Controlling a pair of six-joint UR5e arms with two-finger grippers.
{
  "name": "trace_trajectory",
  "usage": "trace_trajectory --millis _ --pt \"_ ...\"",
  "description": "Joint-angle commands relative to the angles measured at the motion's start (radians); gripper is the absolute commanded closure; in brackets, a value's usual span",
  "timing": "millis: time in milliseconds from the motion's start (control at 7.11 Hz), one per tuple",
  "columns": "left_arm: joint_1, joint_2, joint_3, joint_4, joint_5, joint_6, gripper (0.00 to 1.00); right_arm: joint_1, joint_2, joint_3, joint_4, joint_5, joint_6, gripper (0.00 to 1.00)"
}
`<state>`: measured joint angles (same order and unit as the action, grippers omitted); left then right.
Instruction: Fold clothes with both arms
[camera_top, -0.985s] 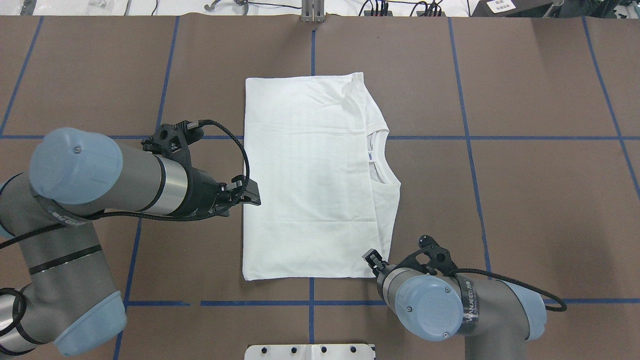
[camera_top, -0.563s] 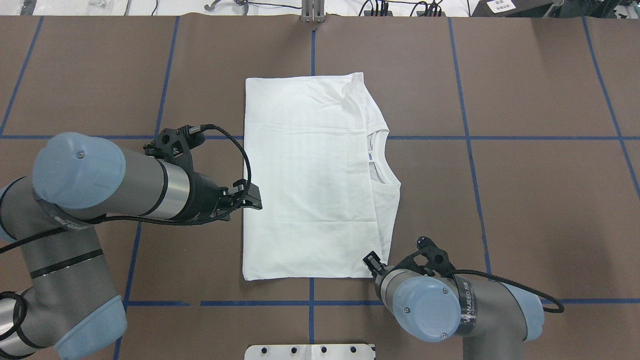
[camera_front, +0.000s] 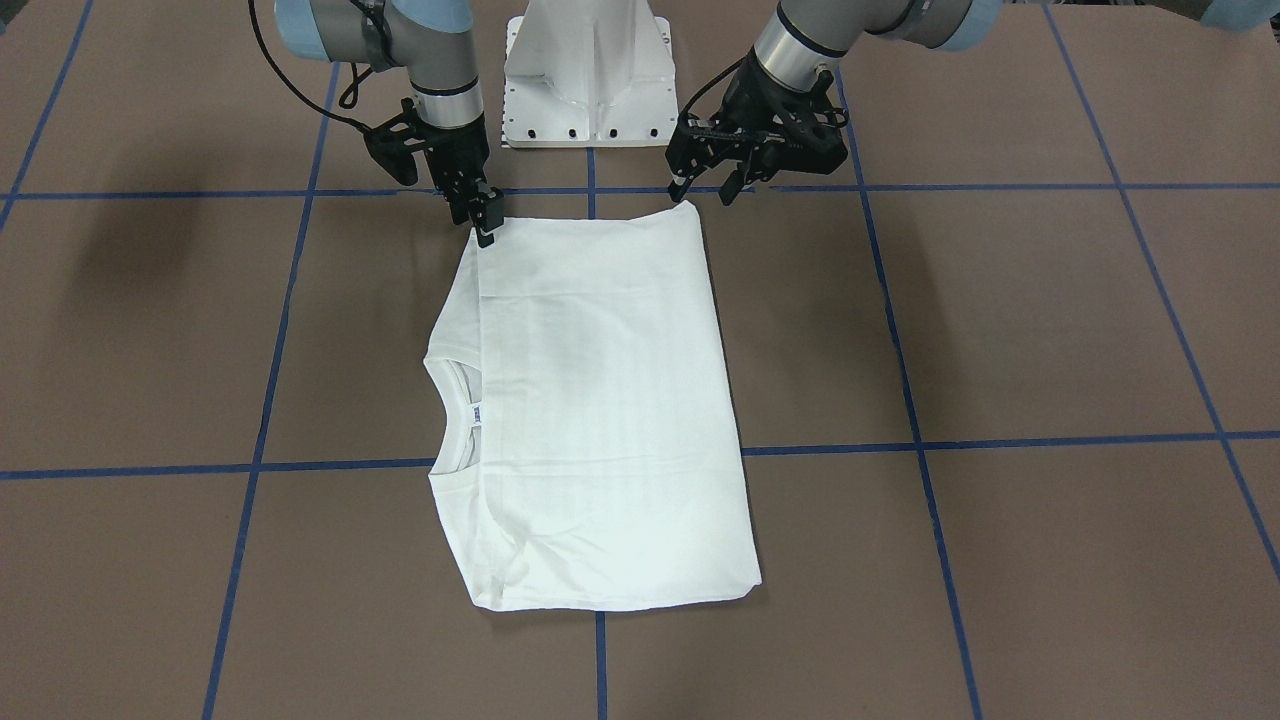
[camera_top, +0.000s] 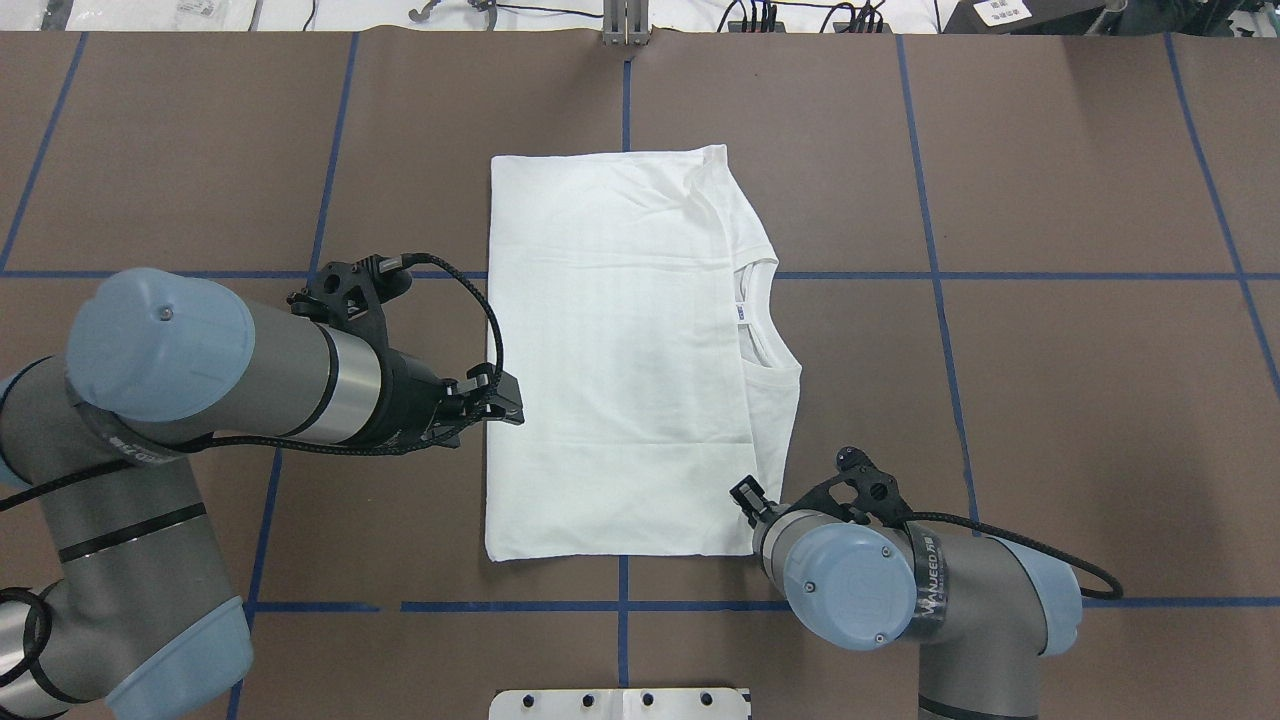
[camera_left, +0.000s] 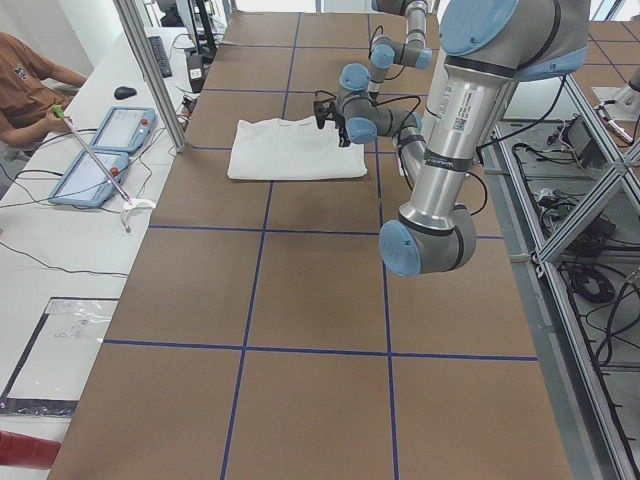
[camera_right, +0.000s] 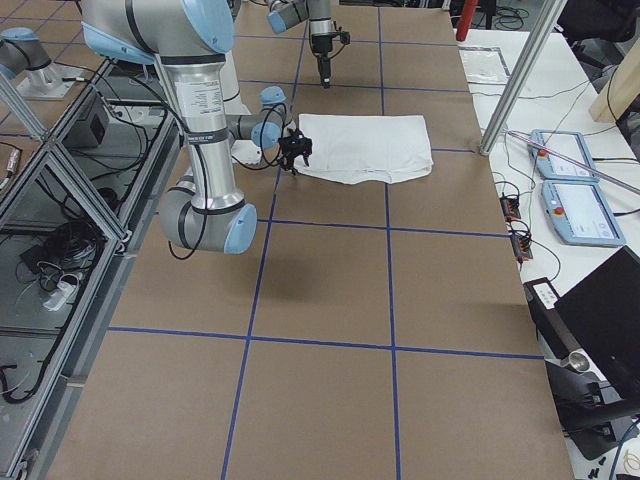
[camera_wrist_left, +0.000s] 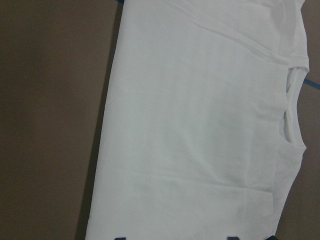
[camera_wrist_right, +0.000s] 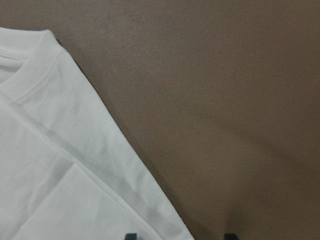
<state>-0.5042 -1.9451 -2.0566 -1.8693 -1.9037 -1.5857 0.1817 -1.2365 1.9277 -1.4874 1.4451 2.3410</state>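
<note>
The clothes, a white T-shirt (camera_top: 620, 350), lie folded into a flat rectangle mid-table, with the ribbed collar (camera_top: 760, 315) and a small blue-white neck tag (camera_top: 742, 313) toward my right. My left gripper (camera_top: 508, 405) hovers open at the shirt's left edge, and its wrist view looks down on the shirt (camera_wrist_left: 200, 125). My right gripper (camera_top: 745, 495) stands open at the near right corner, where the front view shows the right gripper (camera_front: 485, 228) just above the shirt's corner (camera_front: 600, 400). The left gripper (camera_front: 705, 190) holds nothing.
The white pedestal base (camera_front: 590, 70) stands at the table's near edge between the arms. Blue tape lines (camera_top: 935, 275) grid the brown table. A seated person (camera_left: 30, 85) and two tablets (camera_left: 100, 150) are at a side desk beyond a metal post (camera_left: 150, 70).
The right gripper has crept forward onto the shirt's near right corner. The left gripper has shifted slightly toward the robot along the shirt's left edge. The shirt has not moved.
</note>
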Motion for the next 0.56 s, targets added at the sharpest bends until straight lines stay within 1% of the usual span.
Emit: trace_trajectory --millis 0,141,281,422 --pt "0.001 0.0 -0.002 0.001 0.0 -0.004 0.26 0.002 0.022 -0.018 0.001 0.004 0.0 0.41" --pt "0.001 0.0 -0.004 0.001 0.0 -0.004 0.26 0.007 0.023 -0.016 -0.001 0.004 0.0 0.77" --pt "0.001 0.0 -0.004 0.001 0.0 -0.005 0.26 0.015 0.022 0.0 -0.004 0.011 -0.003 1.0" --pt "0.003 -0.002 -0.004 0.001 0.0 -0.007 0.26 0.015 0.02 0.013 -0.01 0.012 -0.003 1.0"
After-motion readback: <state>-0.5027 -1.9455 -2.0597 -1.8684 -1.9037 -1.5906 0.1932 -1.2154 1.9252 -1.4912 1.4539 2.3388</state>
